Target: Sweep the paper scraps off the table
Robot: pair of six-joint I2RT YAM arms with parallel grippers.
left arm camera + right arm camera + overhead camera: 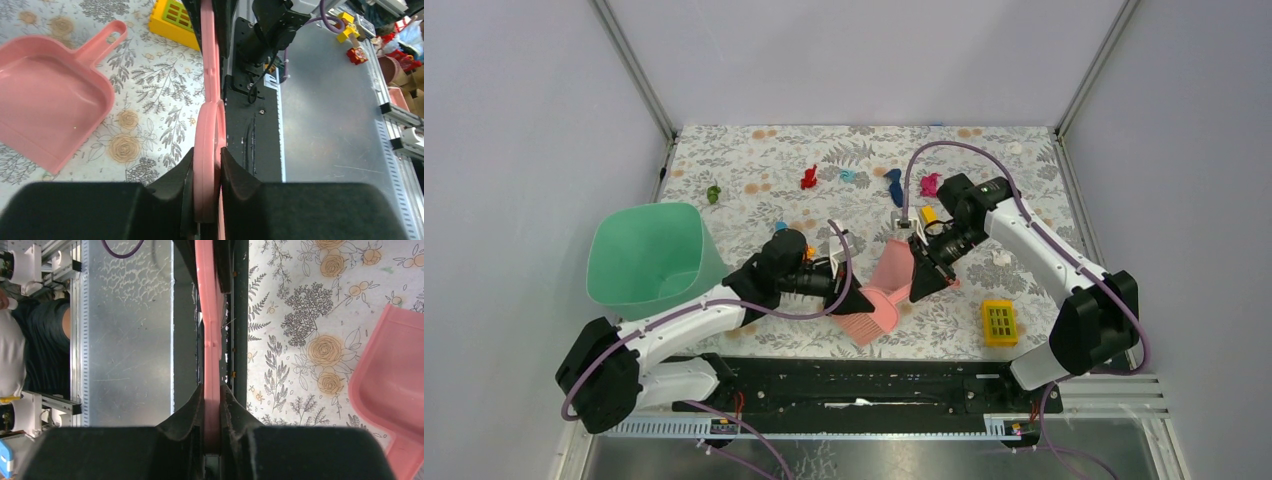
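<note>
Five crumpled paper scraps (848,176) counted on the leaf-and-flower printed table (754,150), all toward 12 o'clock: green scrap (713,193) out at 10 o'clock, then red scrap (809,178), teal scrap (848,176), navy scrap (894,186) and magenta scrap (930,184) in a loose row. One pink plastic dustpan (890,262), flat-bottomed with a holed handle, lies mid-table. One pink brush (208,75), seen edge-on as a thin bar; left gripper (207,167) and right gripper (212,400) are both clenched on it. One mint-green tapered bin (644,255) at 9 o'clock. One yellow block (999,322) with gridded holes at 4 o'clock.
</note>
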